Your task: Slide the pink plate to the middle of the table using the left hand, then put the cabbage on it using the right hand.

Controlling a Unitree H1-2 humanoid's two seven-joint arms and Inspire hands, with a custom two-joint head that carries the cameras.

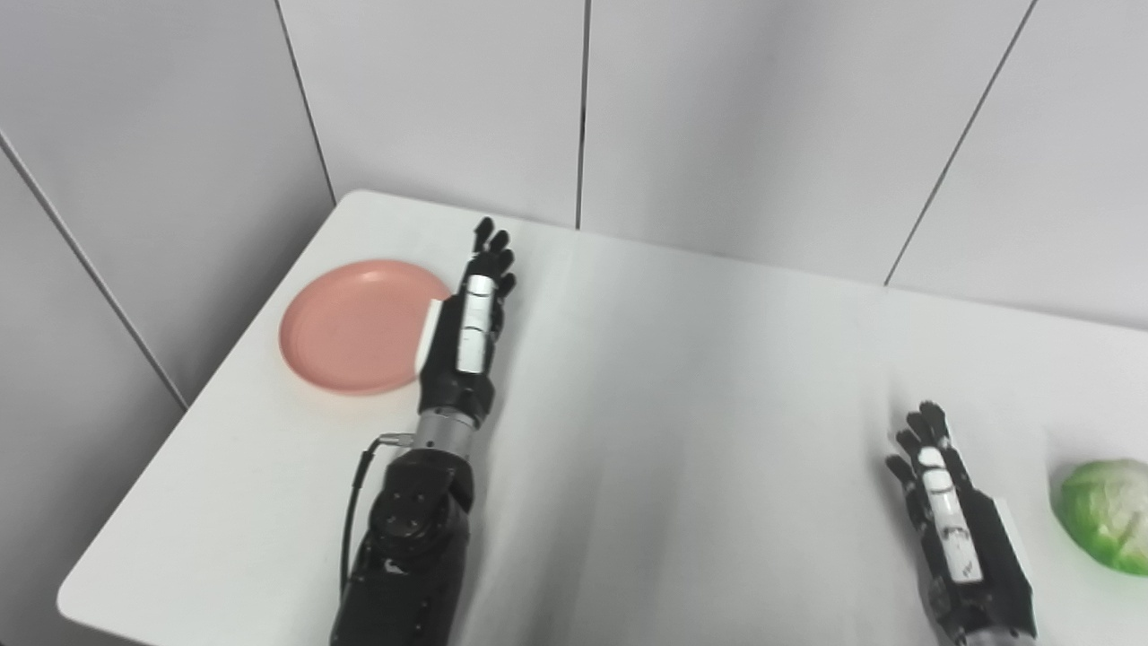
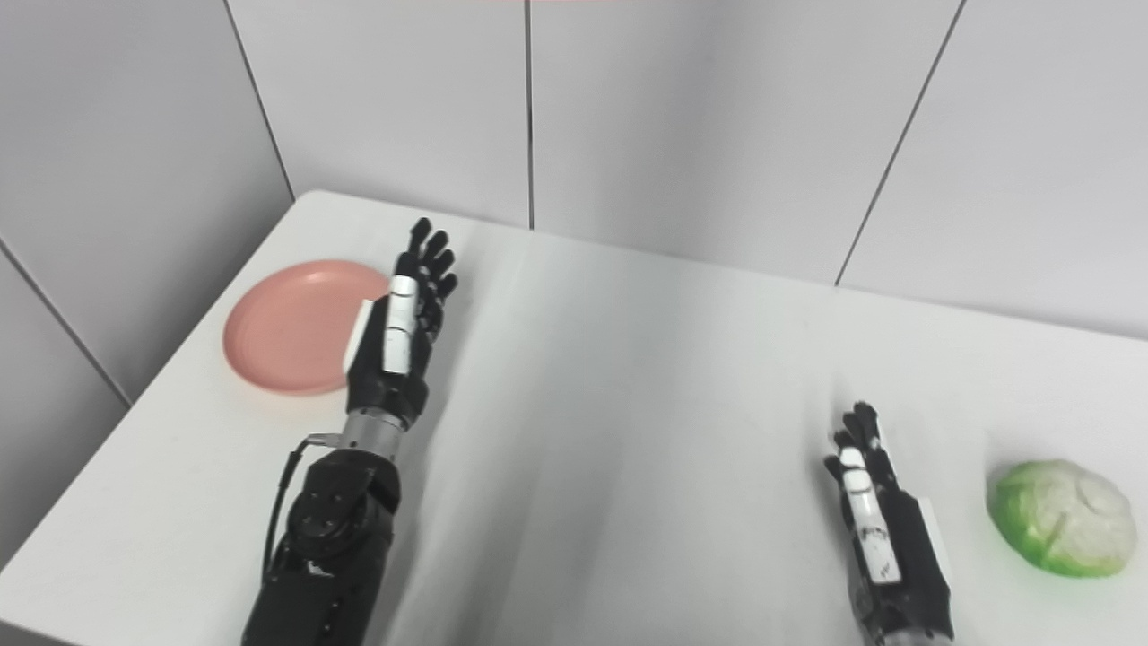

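Left eye: my right hand [image 1: 951,516] waits open by the cabbage [image 1: 1105,513]; my left hand [image 1: 466,332] lies open, seemingly touching the pink plate [image 1: 350,327] at the desk's left edge. Right eye: the plate looks stiff and slippery; I'd press its rim.

The round pink plastic plate [image 1: 354,327] lies on the white rectangular table [image 1: 682,395] in the left part of the frame, close to the table's left edge and far corner. The black-and-white left hand [image 1: 466,327] sits just right of the plate, its side overlapping the plate's right rim; whether it touches cannot be told. In the lower right of the frame the black-and-white right hand [image 2: 874,516] is above the table's near part. The round green leafy cabbage [image 2: 1060,517] lies on the table just right of that hand, apart from it, at the frame's right edge. Plate and cabbage are well apart, with bare tabletop between them.
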